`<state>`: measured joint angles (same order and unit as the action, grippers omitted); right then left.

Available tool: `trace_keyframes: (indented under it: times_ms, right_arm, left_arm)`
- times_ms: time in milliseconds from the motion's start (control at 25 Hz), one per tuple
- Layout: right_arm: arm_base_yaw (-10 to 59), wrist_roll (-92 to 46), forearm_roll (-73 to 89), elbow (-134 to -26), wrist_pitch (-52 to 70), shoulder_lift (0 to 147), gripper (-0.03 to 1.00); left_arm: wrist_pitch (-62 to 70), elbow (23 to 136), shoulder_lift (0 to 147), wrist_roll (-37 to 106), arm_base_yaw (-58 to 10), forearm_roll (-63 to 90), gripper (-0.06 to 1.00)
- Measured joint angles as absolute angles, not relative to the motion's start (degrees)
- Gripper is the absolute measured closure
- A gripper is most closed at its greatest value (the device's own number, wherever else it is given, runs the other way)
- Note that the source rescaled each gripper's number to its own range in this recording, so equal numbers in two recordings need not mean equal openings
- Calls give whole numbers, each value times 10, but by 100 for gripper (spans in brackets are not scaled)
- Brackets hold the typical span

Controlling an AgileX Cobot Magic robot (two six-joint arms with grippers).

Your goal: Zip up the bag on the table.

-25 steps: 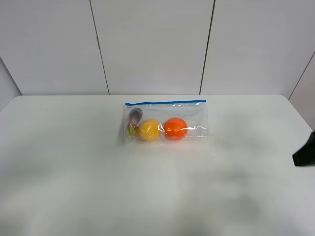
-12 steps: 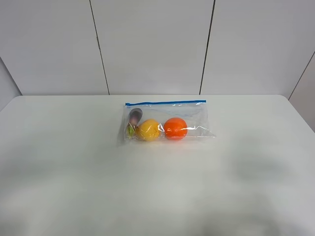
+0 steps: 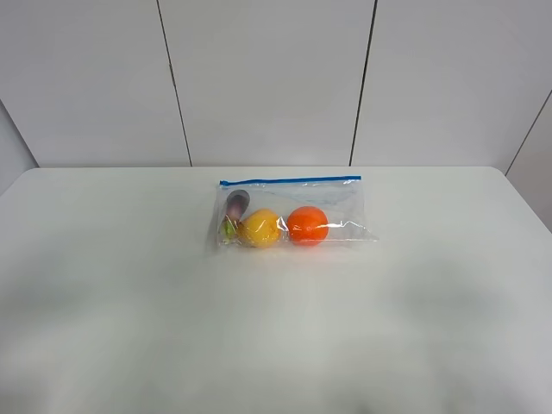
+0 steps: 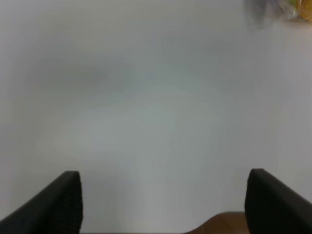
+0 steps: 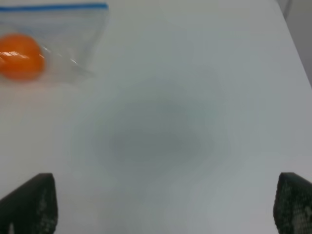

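The clear bag (image 3: 290, 212) lies flat on the white table (image 3: 276, 328), toward its far middle. Its blue zipper strip (image 3: 290, 181) runs along the far edge. Through the plastic I see a purple eggplant (image 3: 235, 203), a yellow pear (image 3: 260, 228) and an orange (image 3: 307, 224). No gripper shows in the exterior high view. In the left wrist view my left gripper (image 4: 164, 200) is open and empty over bare table, with a bag corner (image 4: 285, 9) far off. In the right wrist view my right gripper (image 5: 163, 204) is open and empty, well away from the bag (image 5: 48, 44) and orange (image 5: 19, 56).
A white panelled wall (image 3: 267, 78) stands behind the table's far edge. The table's right edge (image 5: 292, 44) shows in the right wrist view. A brown strip (image 4: 219, 222) under the table's near edge shows in the left wrist view.
A dark part of the right arm at the right edge of the exterior high view a second ago has withdrawn out of sight. The bag has not moved.
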<state>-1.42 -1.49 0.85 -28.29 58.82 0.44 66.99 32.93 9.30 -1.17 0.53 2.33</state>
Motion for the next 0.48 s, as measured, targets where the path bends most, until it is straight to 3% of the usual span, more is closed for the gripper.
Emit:
trace_keyframes:
  times_ms: [480]
  right_arm:
    - [-16, -14, 11, -283, 588, -3, -1]
  left_arm:
    - [671, 329, 0, -13, 5, 23, 11]
